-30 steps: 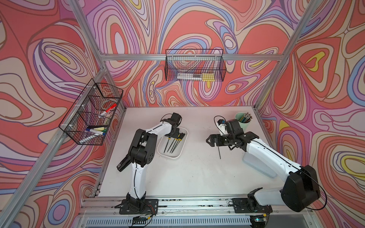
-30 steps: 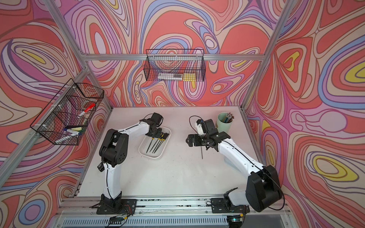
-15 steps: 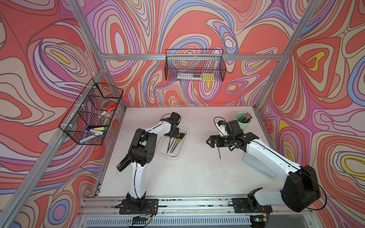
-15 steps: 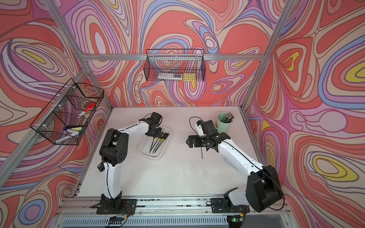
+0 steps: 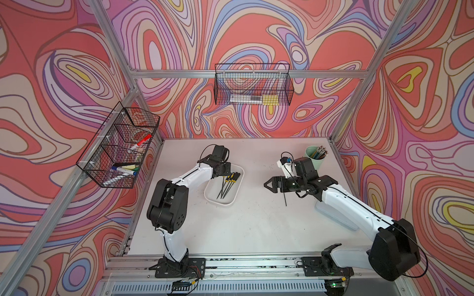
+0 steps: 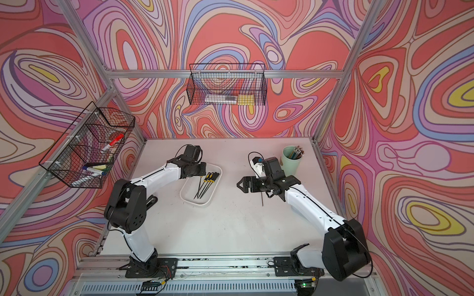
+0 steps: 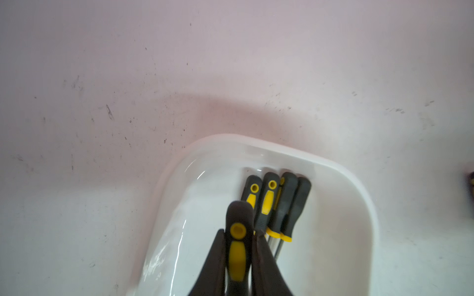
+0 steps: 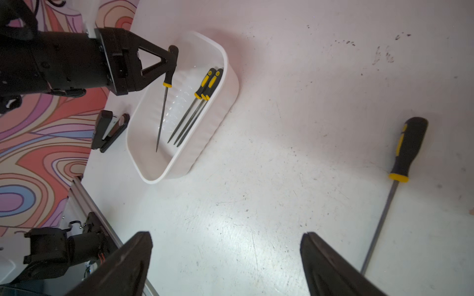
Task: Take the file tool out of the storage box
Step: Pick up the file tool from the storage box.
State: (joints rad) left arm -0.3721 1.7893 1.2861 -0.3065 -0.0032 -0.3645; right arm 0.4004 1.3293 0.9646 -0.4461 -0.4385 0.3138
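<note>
The white storage box lies left of the table's middle. My left gripper hangs over the box's far end, shut on the black-and-yellow handle of one file tool. That file slants down with its tip still inside the box. Other files lie side by side on the box floor. My right gripper stands open above bare table to the right, holding nothing. Another file lies on the table beside it.
A mint-green pencil cup stands at the back right. Black wire baskets hang on the left wall and the back wall. A black stapler lies at the table's left edge. A pale flat lid lies under my right arm.
My left gripper's jaws have closed on the file's handle. The right gripper's jaws have narrowed slightly. My left arm has risen, and my right arm has shifted slightly.
</note>
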